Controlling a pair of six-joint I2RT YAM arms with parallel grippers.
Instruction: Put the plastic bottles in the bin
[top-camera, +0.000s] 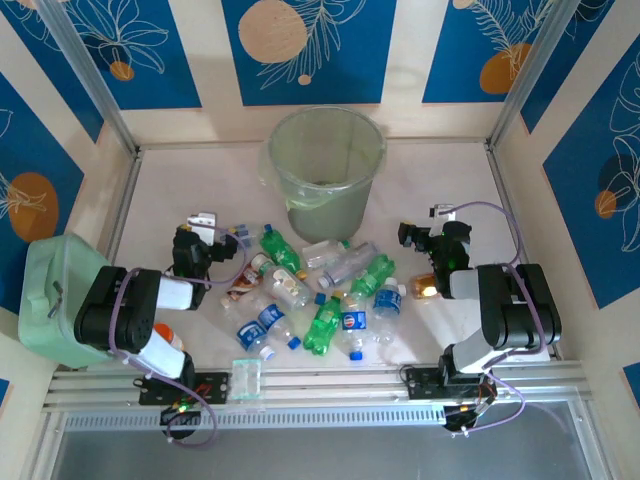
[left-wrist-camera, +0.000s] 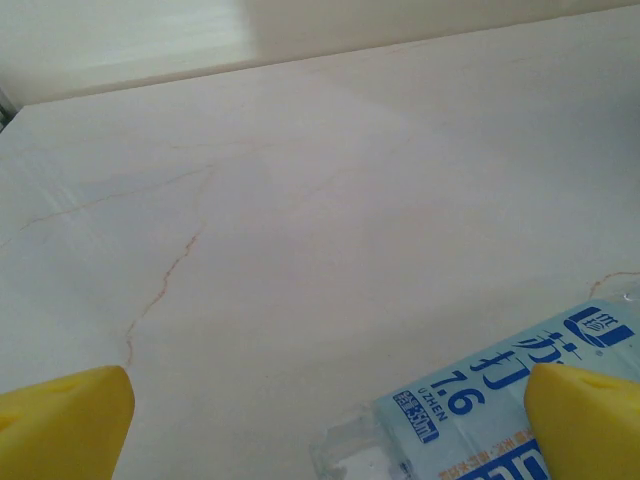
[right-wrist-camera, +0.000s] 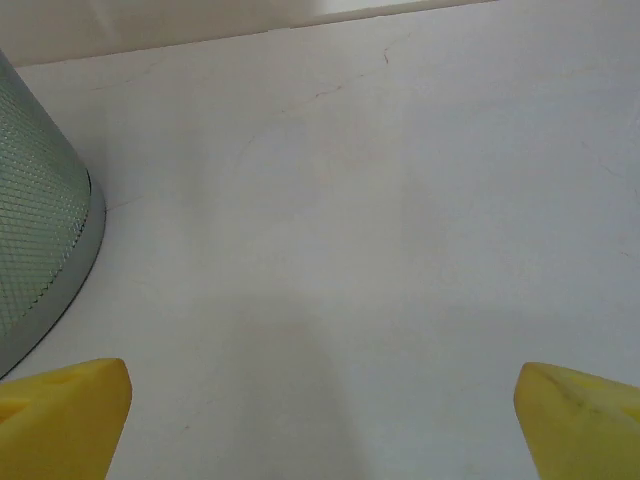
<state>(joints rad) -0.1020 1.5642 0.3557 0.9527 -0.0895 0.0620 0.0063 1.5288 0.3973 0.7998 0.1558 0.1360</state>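
Work looks barely begun: the plastic bottles (top-camera: 325, 322) lie heaped between both grippers, none held. Left gripper (left-wrist-camera: 320, 425) gapes, a blue-labelled bottle (left-wrist-camera: 480, 415) at its right finger; right gripper (right-wrist-camera: 320, 415) gapes empty, bin (right-wrist-camera: 40, 220) at its left.

- In the left wrist view, at the near right, a clear plastic bottle (left-wrist-camera: 345, 455) carries a pale blue label (left-wrist-camera: 510, 400) with the number "7.6" in dark blue.
- Beside that number, small capitals read "UZHEN".
- Large dark blue Chinese characters and a small square emblem stand farther along the same label.
- The smaller print under them is too fine to read.
- In the top view, a blue-labelled bottle (top-camera: 354, 320) near the middle shows a round red, white and blue emblem, with no readable lettering.
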